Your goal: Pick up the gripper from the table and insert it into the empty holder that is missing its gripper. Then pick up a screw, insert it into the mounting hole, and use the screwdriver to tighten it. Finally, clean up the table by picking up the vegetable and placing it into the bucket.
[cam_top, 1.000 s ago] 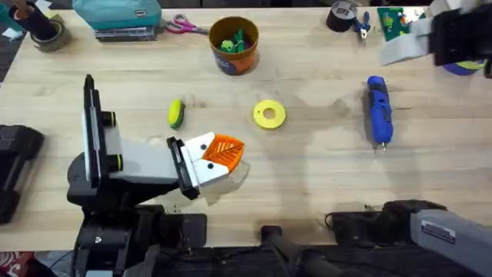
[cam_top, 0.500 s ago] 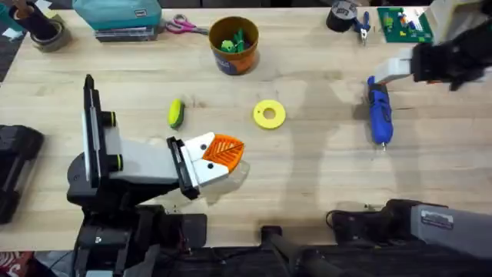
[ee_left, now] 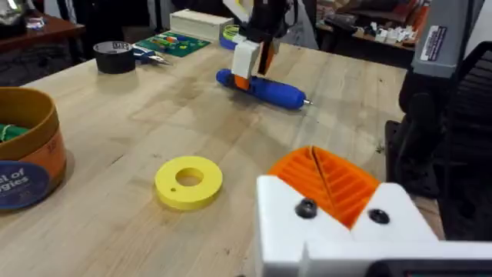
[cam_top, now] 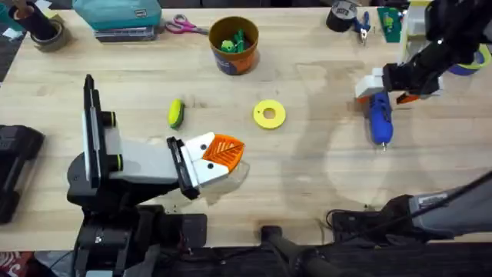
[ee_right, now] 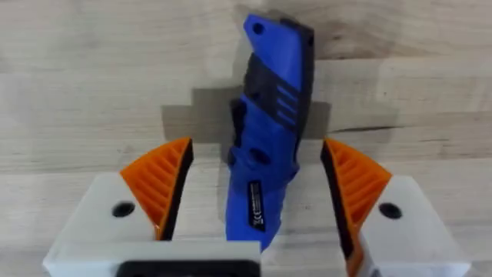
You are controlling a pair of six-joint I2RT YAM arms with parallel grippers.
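Right wrist view: the right claw [ee_right: 254, 196] is spread wide, with the blue screwdriver [ee_right: 269, 138] lying lengthwise between its orange pads [ee_right: 157, 185], neither pad seen touching it. The straddle is judged to be a line-up for a grasp around the thick body, so that the tool can be lifted with its bit free. In the overhead view the screwdriver [cam_top: 378, 114] is laid flat on the right part of the desk [cam_top: 323, 177], the right claw [cam_top: 380, 88] set over its rear end. The left claw [cam_top: 219, 154] is rested low near the front edge, two orange tips [ee_left: 330, 181] seen pressed together, each on its white mount. It is probably kept there to be out of the way. The bucket [cam_top: 234, 45] is placed at the far middle with green pieces inside, the vegetable [cam_top: 176, 113] just left of centre, a yellow ring [cam_top: 269, 114] beside it. The desk is of pale wood; scissors [cam_top: 181, 26] and tape rolls [cam_top: 342, 15] are left along its far edge
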